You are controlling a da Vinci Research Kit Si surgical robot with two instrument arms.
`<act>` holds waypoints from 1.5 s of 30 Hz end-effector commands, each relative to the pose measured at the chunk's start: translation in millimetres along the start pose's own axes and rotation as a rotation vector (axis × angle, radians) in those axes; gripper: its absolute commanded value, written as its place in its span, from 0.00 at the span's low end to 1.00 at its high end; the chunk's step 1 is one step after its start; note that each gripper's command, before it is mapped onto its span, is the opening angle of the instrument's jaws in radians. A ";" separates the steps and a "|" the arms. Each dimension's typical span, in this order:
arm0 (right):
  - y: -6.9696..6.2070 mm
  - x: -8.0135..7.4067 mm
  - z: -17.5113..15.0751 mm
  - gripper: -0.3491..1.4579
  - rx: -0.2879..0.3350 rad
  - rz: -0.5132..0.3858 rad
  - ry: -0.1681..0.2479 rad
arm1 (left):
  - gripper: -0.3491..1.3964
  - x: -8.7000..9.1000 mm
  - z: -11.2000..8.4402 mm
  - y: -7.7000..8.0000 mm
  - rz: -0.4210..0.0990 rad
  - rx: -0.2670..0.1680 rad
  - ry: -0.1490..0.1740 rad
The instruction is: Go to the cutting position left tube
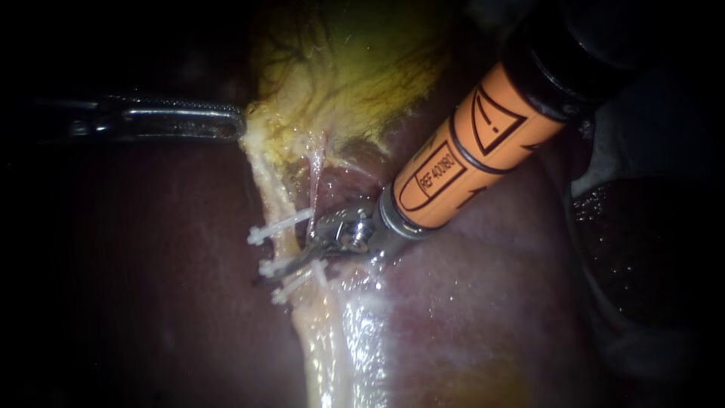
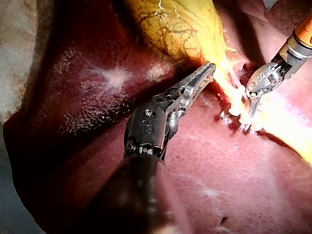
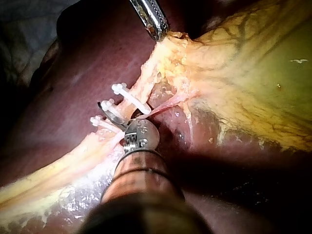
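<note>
Left tube (image 1: 272, 189): pale yellow cord running down from the gallbladder (image 1: 355, 68) neck across the liver (image 1: 151, 264), left of centre in the endoscope view. Three white clips (image 1: 279, 225) sit across it, one below another, close together.

Right instrument (image 1: 283, 268): orange shaft enters from upper right, and its metal wrist is just right of the tube at clip level. One thin curved blade reaches across the front of the tube. It lies along the middle clip, between the upper and lower ones, and its point shows past the tube's far side. The right wrist view shows the same: the blade lies over the tube among the clips. Only this blade shows clearly, so I cannot tell whether the tip is spread or closed.

A thin pink strand (image 1: 315, 177) drops from the gallbladder neck towards that wrist, just right of the tube.

Left instrument (image 1: 238, 121): comes in level from the left, above the clips and well apart from them. Its jaws are closed on the gallbladder's edge where the tube begins, and the tissue is drawn to a point towards them.
</note>
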 end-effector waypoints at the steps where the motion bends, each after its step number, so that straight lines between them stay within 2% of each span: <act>1: 0.0 0.0 -0.1 0.85 0.000 0.000 0.000 | 0.00 0.0 0.0 0.0 0.000 0.000 0.000; 9: 0.0 0.0 -3.0 0.87 -0.004 0.008 0.009 | 0.00 -0.1 -0.1 0.0 0.000 0.000 0.000; 20: 0.9 -0.8 -10.3 0.88 -0.018 0.048 0.027 | 0.00 -0.1 -0.1 0.0 0.000 0.000 0.000; 26: 1.6 -1.9 -11.9 0.89 -0.007 0.018 0.021 | 0.00 -0.1 -0.1 0.0 -0.001 0.001 0.000; 30: 1.6 -2.2 -13.4 0.90 0.008 -0.016 0.015 | 0.00 -0.1 -0.2 -0.1 -0.001 0.000 0.000; 34: 1.1 -1.6 -15.3 0.90 0.046 -0.039 0.009 | 0.00 -0.1 -0.2 -0.1 -0.001 0.000 0.000; 38: 0.2 -0.6 -16.6 0.90 0.114 -0.036 0.044 | 0.00 -0.1 -0.2 -0.1 -0.001 0.000 0.000; 40: -0.4 -0.2 -16.8 0.89 0.172 -0.036 0.049 | 0.00 -0.1 -0.2 -0.1 -0.001 0.000 0.000; 45: -1.3 0.5 -16.2 0.89 0.218 -0.052 0.075 | 0.00 -0.1 -0.1 -0.1 -0.001 0.000 0.000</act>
